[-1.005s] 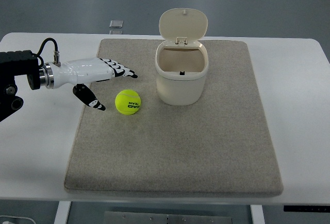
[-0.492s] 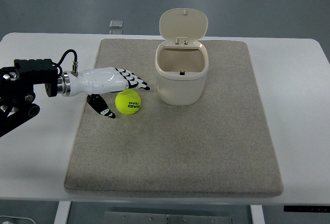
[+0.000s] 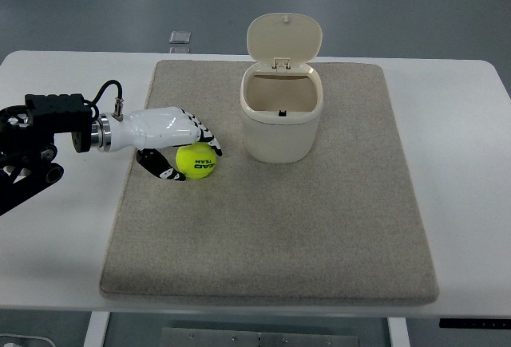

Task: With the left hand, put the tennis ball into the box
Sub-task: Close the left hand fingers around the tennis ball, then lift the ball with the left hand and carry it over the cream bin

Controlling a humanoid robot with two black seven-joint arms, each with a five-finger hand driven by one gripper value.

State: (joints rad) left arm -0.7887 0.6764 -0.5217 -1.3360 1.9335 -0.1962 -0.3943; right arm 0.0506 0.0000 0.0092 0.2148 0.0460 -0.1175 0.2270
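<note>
The left hand (image 3: 177, 143) is curling around the tennis ball (image 3: 196, 160), which sits on the grey mat (image 3: 319, 227) just left of the open box (image 3: 281, 124). The fingers (image 3: 206, 134) drape over the ball's top and far side while the thumb (image 3: 160, 169) hooks in from the near left, so the hand appears to be grasping the ball, though the ball does not look lifted and how firm the hold is cannot be judged. The right hand is out of sight.

The main risk is a shallow hold. A round, fuzzy ball gripped mostly from above and one side could squirt out toward the box or roll away across the mat once the arm lifts (the thumb seems low on the ball, which may help). The box is also light-looking and close by; a knuckle or the ball brushing its wall on the way over could nudge or tip it, and the upright lid (image 3: 284, 37) behind the opening leaves less room to approach from the back. Releasing too early or off-centre could bounce the ball off the rim.

Compared with half a second ago, the fingers, then stretched flat above the ball, have bent down onto it, and the thumb has closed in to touch it. The ball itself has barely shifted on the grey mat (image 3: 64, 227).
</note>
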